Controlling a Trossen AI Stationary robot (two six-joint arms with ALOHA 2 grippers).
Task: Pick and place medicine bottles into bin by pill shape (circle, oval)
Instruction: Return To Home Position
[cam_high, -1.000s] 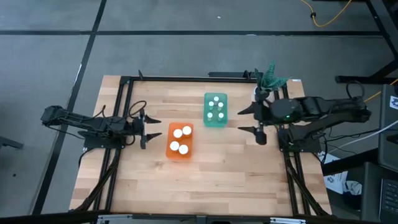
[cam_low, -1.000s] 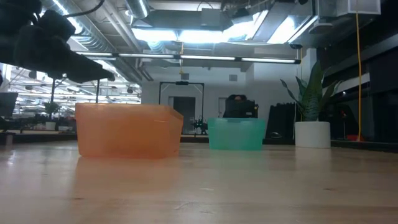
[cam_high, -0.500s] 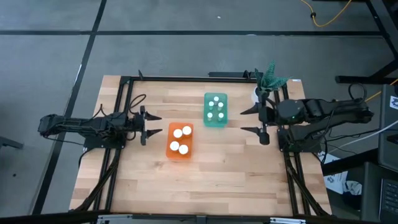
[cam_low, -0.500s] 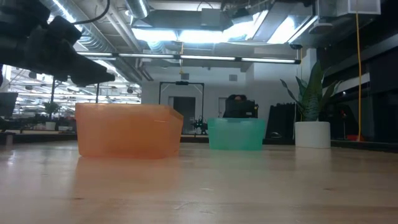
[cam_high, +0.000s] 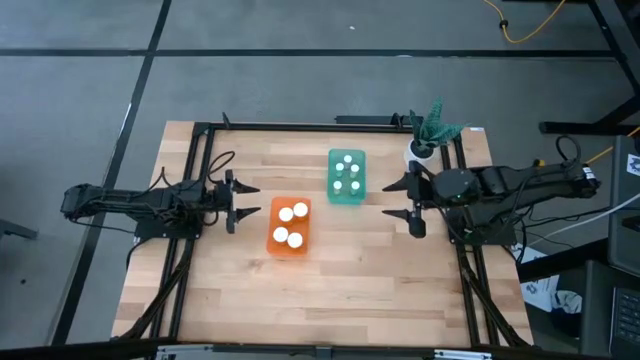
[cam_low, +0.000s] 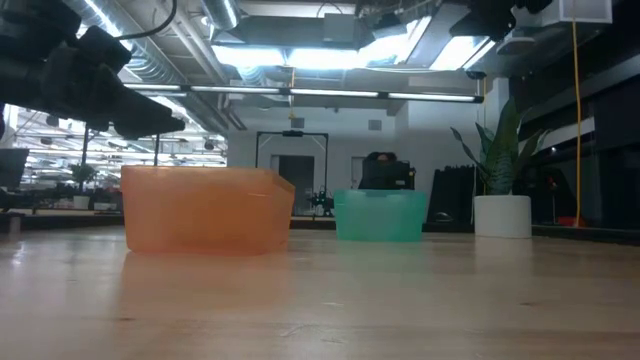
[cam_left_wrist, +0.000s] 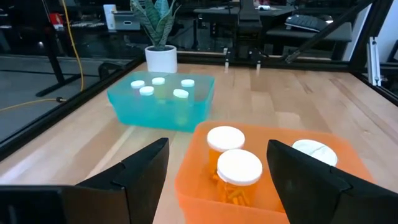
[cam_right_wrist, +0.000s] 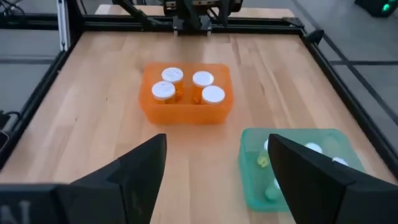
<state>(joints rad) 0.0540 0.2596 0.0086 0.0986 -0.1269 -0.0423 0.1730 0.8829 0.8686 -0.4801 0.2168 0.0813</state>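
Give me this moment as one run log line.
left hand: open, empty | right hand: open, empty | orange bin: four wide bottles | teal bin: five narrow bottles

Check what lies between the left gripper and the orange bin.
Nothing but wood: in the high view, only a short bare strip of table separates the left gripper, jaws open, from the orange bin.

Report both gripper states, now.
Left gripper: open, empty, beside the orange bin.
Right gripper: open, empty, near the teal bin.
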